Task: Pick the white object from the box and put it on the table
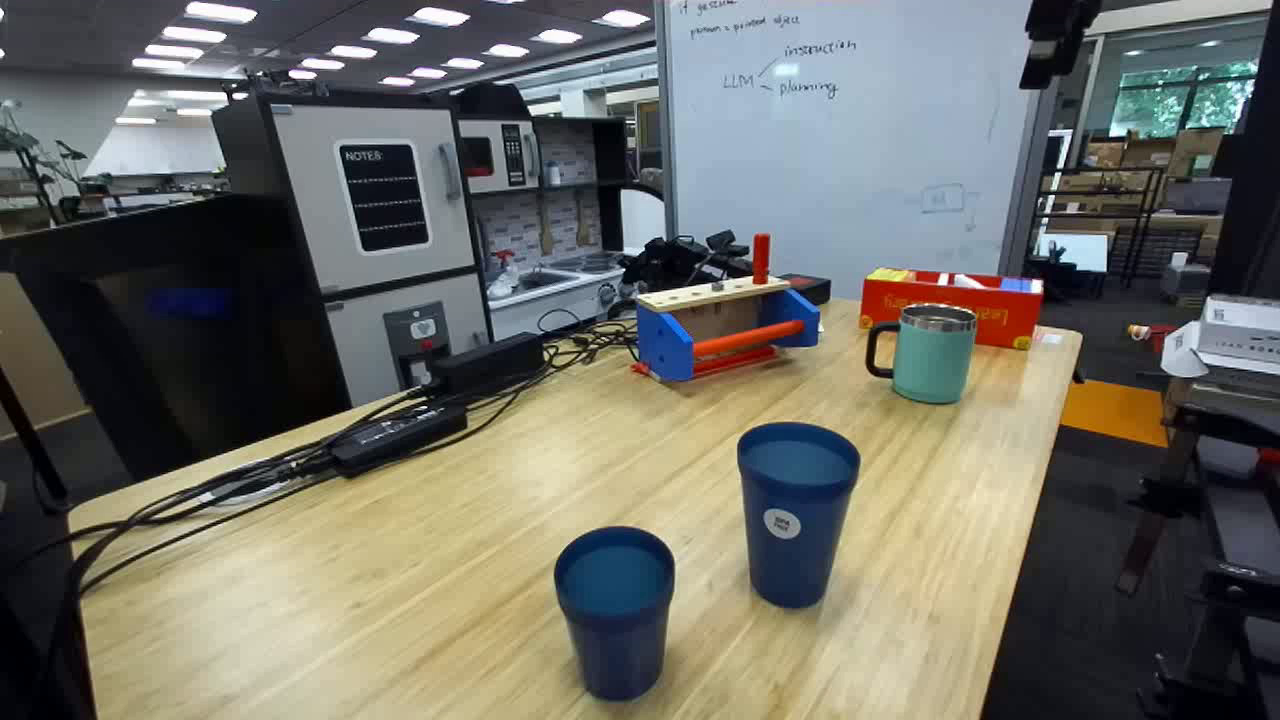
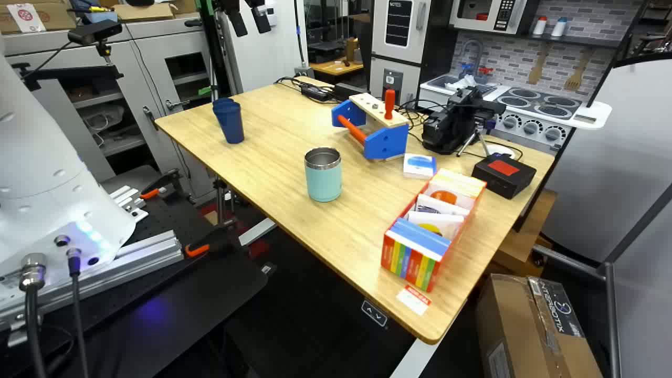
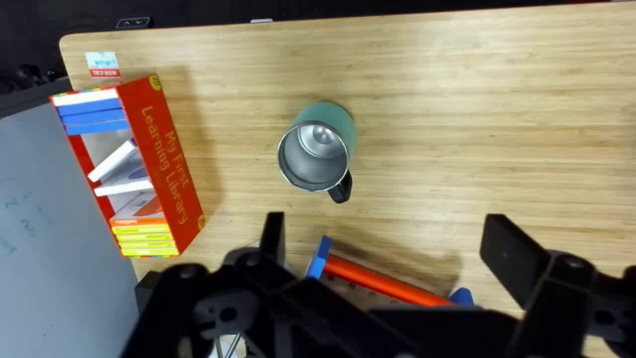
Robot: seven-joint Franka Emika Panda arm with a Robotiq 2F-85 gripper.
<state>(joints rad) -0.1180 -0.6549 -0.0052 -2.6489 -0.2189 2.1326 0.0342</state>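
Note:
The red-orange box (image 1: 1005, 316) stands at the table's end in both exterior views; its rainbow-striped end (image 2: 412, 262) also shows, and its lettered side (image 3: 164, 159) is at the left of the wrist view. Between blue and yellow books, thin white book-like items lean inside, one (image 3: 112, 161) above another (image 3: 124, 187); they also show white in the exterior views (image 1: 967, 281) (image 2: 446, 220). Which is the white object I cannot tell. The table (image 3: 447, 99) is light wood. My gripper (image 3: 385, 221) is open and empty, high above the table, right of the box in the wrist view.
A teal mug (image 3: 315, 149) stands near the box. A blue box with an orange bar (image 3: 382, 281) lies under the gripper in the wrist view. Two dark blue cups (image 1: 798, 515) (image 1: 615, 615), cables with black adapters (image 1: 400, 435), and a small white-blue book (image 2: 420, 165) are on the table.

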